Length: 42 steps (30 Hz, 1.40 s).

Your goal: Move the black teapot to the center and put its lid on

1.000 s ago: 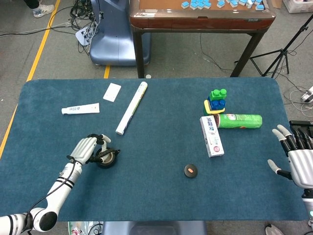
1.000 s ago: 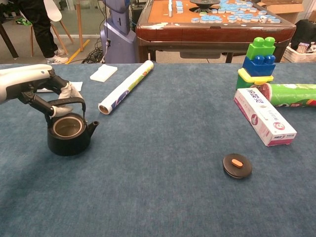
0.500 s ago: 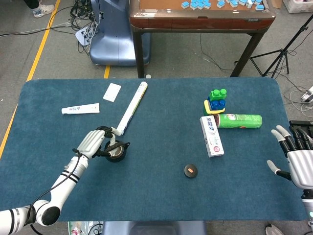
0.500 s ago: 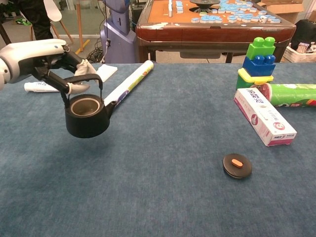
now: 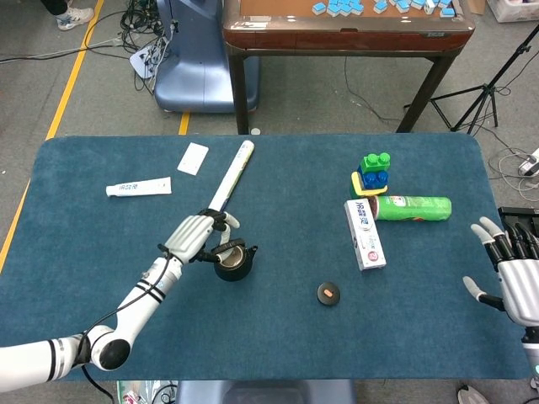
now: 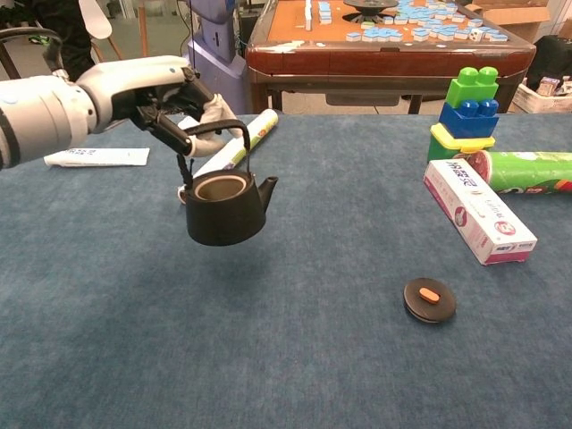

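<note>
The black teapot (image 5: pixel 233 263) (image 6: pixel 225 209) hangs in the air above the blue table, lidless, spout pointing right. My left hand (image 5: pixel 195 237) (image 6: pixel 170 96) grips its arched handle from the left. Its round black lid (image 5: pixel 328 293) (image 6: pixel 429 299), with an orange knob, lies flat on the cloth to the right of the teapot. My right hand (image 5: pixel 512 268) hovers at the table's right edge, fingers spread, holding nothing; the chest view does not show it.
A rolled tube (image 5: pixel 227 185) (image 6: pixel 234 152) lies just behind the teapot. A toothpaste tube (image 5: pixel 138 187) and white card (image 5: pixel 193 158) sit far left. A toothpaste box (image 5: pixel 365 234) (image 6: pixel 478 212), green can (image 5: pixel 413 207) and stacked bricks (image 5: pixel 373 172) (image 6: pixel 465 107) stand at right.
My left hand has lifted the teapot off the cloth and carried it rightward toward the table's middle. The lid and right hand have stayed put.
</note>
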Each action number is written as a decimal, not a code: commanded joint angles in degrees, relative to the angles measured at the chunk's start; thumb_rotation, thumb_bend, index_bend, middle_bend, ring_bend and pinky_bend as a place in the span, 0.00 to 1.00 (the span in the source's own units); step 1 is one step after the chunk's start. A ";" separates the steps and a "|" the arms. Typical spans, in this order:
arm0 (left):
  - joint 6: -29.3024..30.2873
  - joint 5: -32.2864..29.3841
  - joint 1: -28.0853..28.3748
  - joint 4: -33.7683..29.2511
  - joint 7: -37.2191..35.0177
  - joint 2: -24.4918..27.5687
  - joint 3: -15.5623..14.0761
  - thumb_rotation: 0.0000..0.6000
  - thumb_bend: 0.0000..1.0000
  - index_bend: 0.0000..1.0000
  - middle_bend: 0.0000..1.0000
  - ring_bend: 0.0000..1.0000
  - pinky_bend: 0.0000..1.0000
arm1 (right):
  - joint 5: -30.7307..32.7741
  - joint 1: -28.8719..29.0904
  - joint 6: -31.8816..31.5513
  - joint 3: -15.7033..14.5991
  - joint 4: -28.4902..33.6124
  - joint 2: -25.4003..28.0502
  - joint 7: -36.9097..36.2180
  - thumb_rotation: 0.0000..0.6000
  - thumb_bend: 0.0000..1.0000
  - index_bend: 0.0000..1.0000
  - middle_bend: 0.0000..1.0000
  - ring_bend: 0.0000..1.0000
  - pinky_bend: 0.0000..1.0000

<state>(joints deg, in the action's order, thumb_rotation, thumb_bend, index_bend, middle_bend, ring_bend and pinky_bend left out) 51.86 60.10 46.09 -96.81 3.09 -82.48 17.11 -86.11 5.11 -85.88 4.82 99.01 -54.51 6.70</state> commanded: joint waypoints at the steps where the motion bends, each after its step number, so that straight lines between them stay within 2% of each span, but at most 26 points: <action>1: -0.49 -0.17 1.65 1.47 1.39 -1.84 0.14 1.00 0.35 0.73 0.33 0.27 0.13 | 0.17 -0.14 -0.02 -0.05 -0.07 0.08 -0.07 1.00 0.26 0.12 0.13 0.00 0.00; 26: -2.14 -5.55 9.73 14.93 7.70 -14.79 0.27 1.00 0.35 0.71 0.33 0.27 0.13 | 1.32 -2.17 -1.11 -0.56 -2.11 0.10 -2.46 1.00 0.26 0.12 0.13 0.00 0.00; 38: -3.46 -7.95 10.39 18.42 8.28 -16.52 -0.08 1.00 0.35 0.68 0.32 0.26 0.13 | 1.28 -2.80 -1.62 -0.65 -1.95 0.26 -2.47 1.00 0.26 0.12 0.13 0.00 0.00; 42: -3.79 -8.52 10.35 18.14 8.63 -16.24 -0.31 1.00 0.35 0.61 0.30 0.26 0.13 | 1.11 -2.76 -1.54 -0.65 -1.82 0.30 -2.30 1.00 0.26 0.12 0.13 0.00 0.00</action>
<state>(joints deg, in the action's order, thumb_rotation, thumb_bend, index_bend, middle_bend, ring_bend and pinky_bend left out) 48.08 51.59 56.45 -78.67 11.69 -98.73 16.83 -85.01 2.35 -87.42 4.16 97.20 -54.21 4.40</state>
